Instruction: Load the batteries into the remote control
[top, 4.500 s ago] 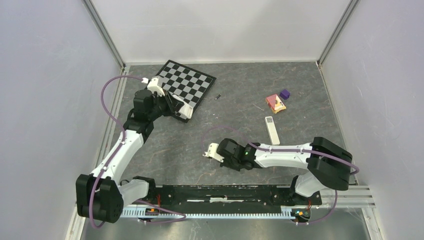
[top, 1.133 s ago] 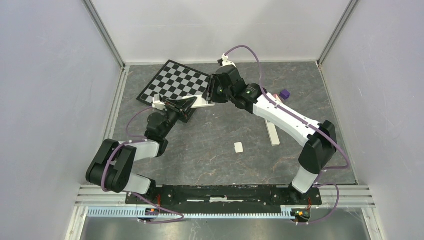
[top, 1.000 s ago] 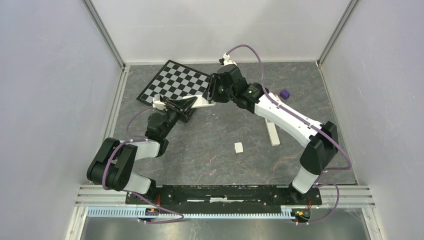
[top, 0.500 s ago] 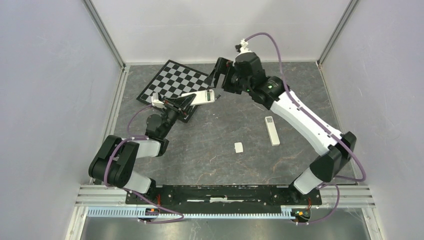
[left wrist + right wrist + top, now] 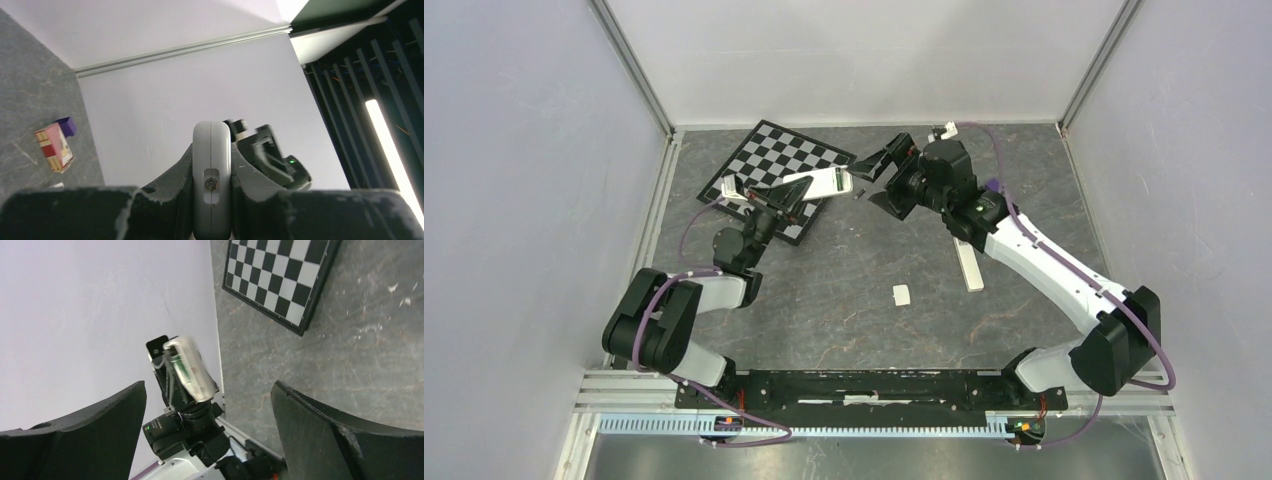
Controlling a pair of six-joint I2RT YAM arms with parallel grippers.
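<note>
My left gripper is shut on the white remote control and holds it raised over the right edge of the chessboard. A green-wrapped battery lies in its open compartment, also showing as the battery in the right wrist view. In the left wrist view the remote control stands end-on between the fingers of the left gripper. My right gripper is open just right of the remote's end, holding nothing. In its own view the right gripper frames the remote control.
A thin pale stick lies under the right forearm. A small white piece rests on the grey table mid-way. A purple cube sits by the right arm, next to a red and yellow block. Walls enclose three sides.
The right gripper has opened wide and drawn back to the right, off the remote's end. The left arm has lifted the remote slightly toward the chessboard.
</note>
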